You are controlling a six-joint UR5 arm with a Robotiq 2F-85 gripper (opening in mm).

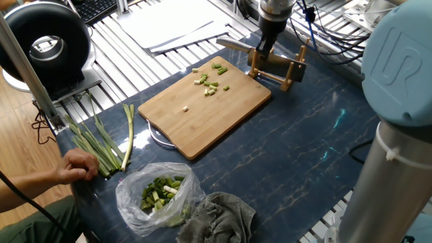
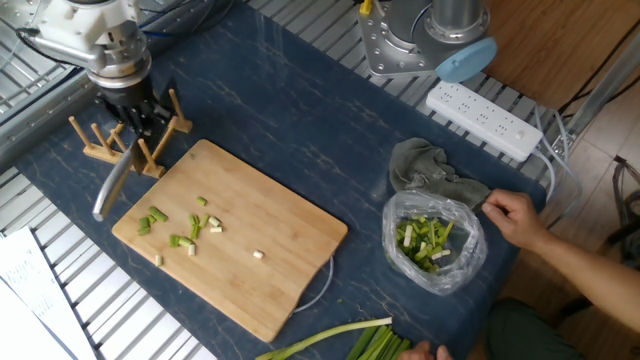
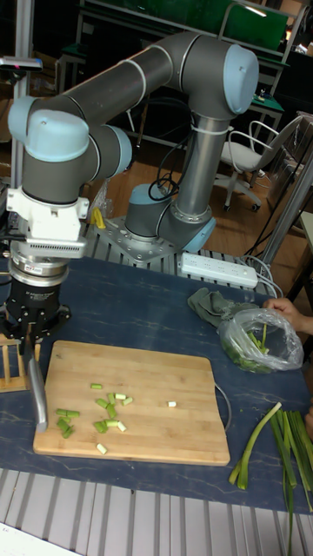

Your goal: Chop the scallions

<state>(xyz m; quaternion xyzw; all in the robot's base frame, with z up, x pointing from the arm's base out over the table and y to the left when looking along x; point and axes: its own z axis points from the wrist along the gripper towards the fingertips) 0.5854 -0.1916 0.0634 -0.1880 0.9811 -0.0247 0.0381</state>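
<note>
With the cut scallions (image 2: 180,228) already scattered in short pale-green bits on the far part of the cutting board (image 2: 262,262), I judge the step in hand to be parking the knife (image 2: 112,182) in the wooden rack (image 2: 88,142) that stands just beside the board's corner on the worktop (image 2: 300,110). To do this well I would bring the blade down between two pegs with its flat side parallel to them, lower slowly so the light rack is not pushed or tipped, and let go only once the blade bears on the rack's base; a skewed blade could wedge against a peg and drag the rack along. Arm pose: the UR5 arm (image 3: 130,87) reaches out and down from its base, wrist vertical over the rack, so that the gripper (image 2: 133,118) points straight at the worktop. Gripper: clamped on the knife blade, the handle slanting down and outward past the rack toward the board's edge, its end low beside the board in the tall fixed view. Bystander items: a person's hand (image 2: 515,217) rests beside the clear bag of chopped greens (image 2: 433,243) and a grey cloth (image 2: 428,172), well apart from the arm; uncut stalks (image 1: 94,142) lie at the worktop's near edge.
</note>
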